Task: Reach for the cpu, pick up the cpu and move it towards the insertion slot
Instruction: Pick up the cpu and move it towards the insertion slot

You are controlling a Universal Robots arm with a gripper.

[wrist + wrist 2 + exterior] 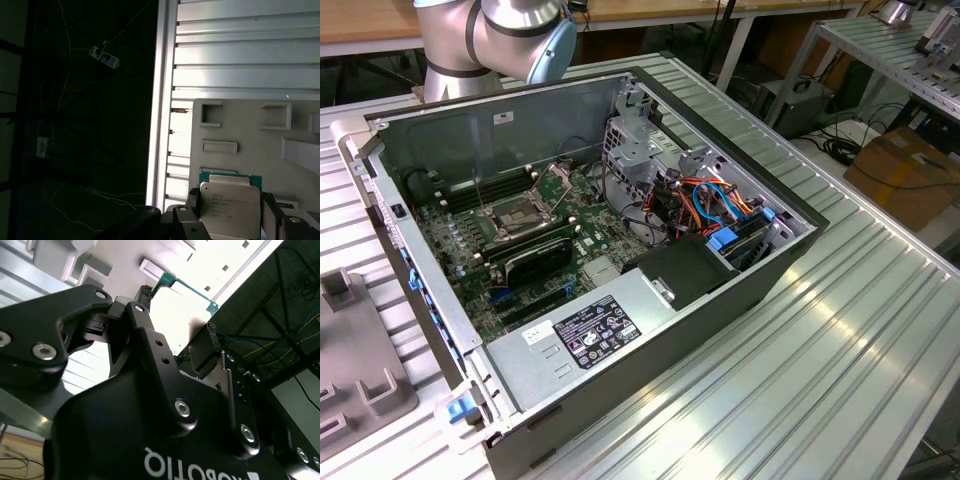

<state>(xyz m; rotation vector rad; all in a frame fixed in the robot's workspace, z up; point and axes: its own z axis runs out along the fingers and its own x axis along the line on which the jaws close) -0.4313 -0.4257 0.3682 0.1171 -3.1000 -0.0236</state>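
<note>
Silver-lidded, green-edged square cpu is pinched by two opposite edges in the black claw, closed to chip width, above a pale grey recessed tray on the ribbed aluminium worktop; judged best kept level, unhurried, towards the silver-framed insertion slot.
</note>
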